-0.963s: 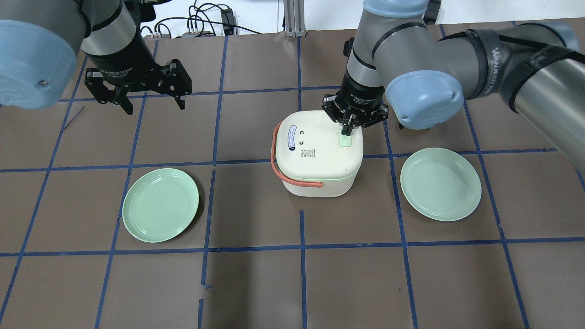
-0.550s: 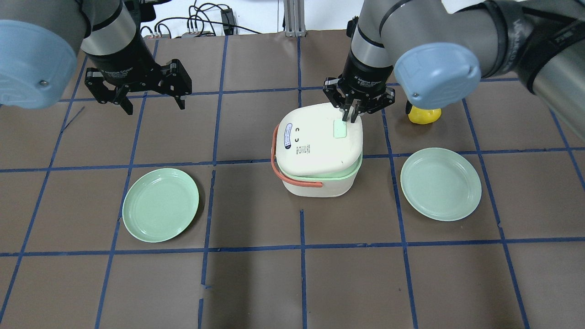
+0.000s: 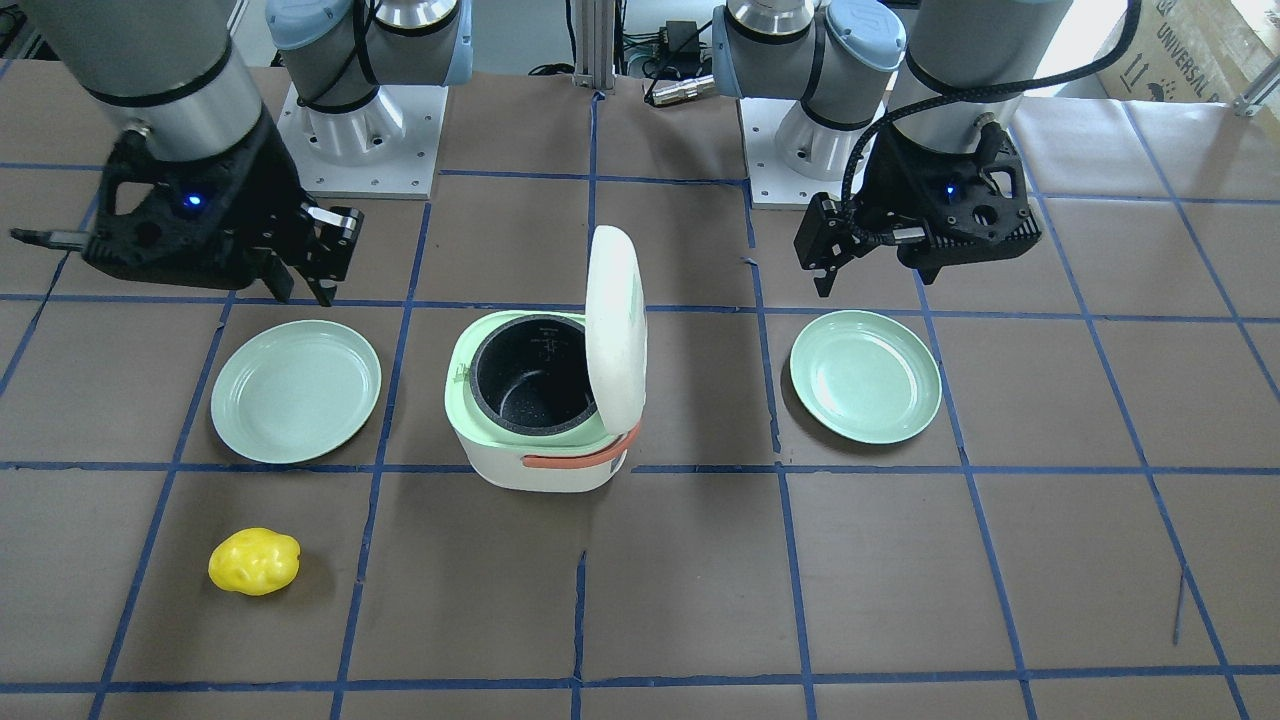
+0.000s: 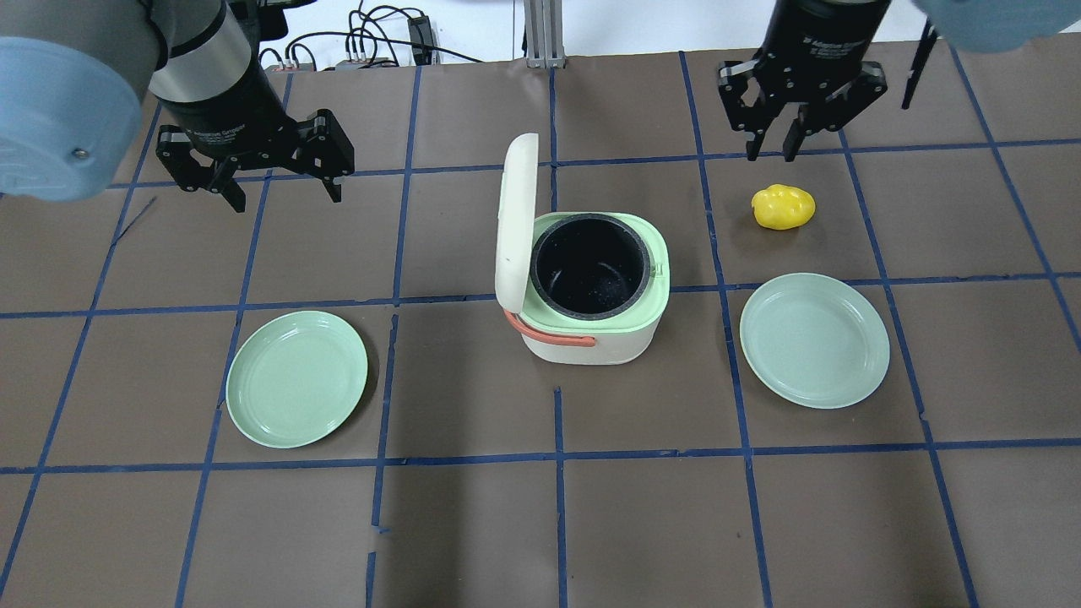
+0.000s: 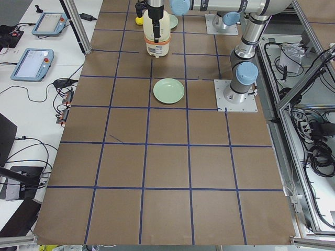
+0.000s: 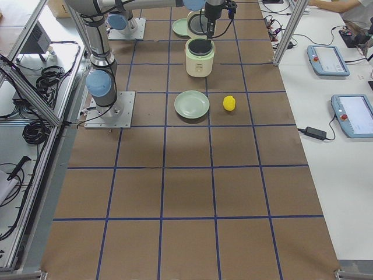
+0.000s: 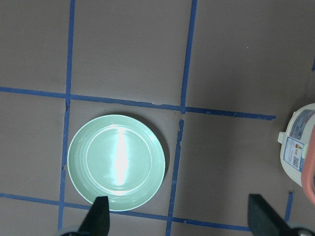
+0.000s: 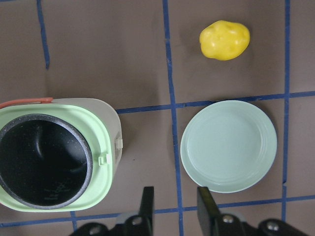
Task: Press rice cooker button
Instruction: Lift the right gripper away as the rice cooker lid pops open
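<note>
The white and pale green rice cooker (image 4: 591, 338) stands mid-table with its lid (image 4: 517, 219) swung upright on its left side. The black inner pot (image 4: 589, 266) is bare; it also shows in the right wrist view (image 8: 42, 160). The lid's button does not show in any view. My right gripper (image 4: 770, 154) hangs high behind and to the right of the cooker, empty, with its jaws a narrow gap apart (image 8: 176, 201). My left gripper (image 4: 285, 199) is wide open and empty at the far left (image 7: 179, 216).
A yellow potato-like thing (image 4: 784, 207) lies right of the cooker, below the right gripper. One green plate (image 4: 296, 378) lies front left, another (image 4: 814, 339) front right. An orange handle (image 4: 557, 338) hangs on the cooker's front.
The right gripper has lifted off the lid's button and pulled back to the right. The lid has sprung from shut to upright, baring the pot. The left arm has not moved.
</note>
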Controlling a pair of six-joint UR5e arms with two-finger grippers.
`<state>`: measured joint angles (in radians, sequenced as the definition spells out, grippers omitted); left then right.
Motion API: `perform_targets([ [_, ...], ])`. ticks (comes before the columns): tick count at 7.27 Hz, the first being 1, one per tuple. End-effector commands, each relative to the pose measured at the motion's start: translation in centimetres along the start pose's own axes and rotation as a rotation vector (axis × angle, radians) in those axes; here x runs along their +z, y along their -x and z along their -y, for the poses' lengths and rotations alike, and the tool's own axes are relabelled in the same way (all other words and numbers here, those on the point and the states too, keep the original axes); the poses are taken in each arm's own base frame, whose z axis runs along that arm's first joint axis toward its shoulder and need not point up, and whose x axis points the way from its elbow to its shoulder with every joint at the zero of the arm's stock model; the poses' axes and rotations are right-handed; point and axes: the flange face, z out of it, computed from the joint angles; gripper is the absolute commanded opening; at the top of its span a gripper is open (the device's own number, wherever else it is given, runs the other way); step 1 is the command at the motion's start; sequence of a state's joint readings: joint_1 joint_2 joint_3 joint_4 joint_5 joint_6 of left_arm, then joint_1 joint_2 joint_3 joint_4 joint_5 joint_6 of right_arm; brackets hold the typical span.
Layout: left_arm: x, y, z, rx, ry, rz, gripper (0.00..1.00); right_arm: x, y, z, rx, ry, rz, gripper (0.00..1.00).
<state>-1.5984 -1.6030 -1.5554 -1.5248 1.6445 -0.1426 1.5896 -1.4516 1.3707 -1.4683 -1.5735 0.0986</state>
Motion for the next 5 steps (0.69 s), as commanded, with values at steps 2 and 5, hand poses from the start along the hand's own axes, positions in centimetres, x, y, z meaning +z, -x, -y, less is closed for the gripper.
perform_targets([
  [2,0.0,0.0,0.0,0.0,0.0,0.0,1.0,-1.8,-2.1,-2.5,-0.005,-0.011,0.0,0.89],
  [5,0.0,0.0,0.0,0.0,0.0,0.0,1.0,-0.9,-1.8,-2.0,-0.002,-0.03,0.004,1.0],
])
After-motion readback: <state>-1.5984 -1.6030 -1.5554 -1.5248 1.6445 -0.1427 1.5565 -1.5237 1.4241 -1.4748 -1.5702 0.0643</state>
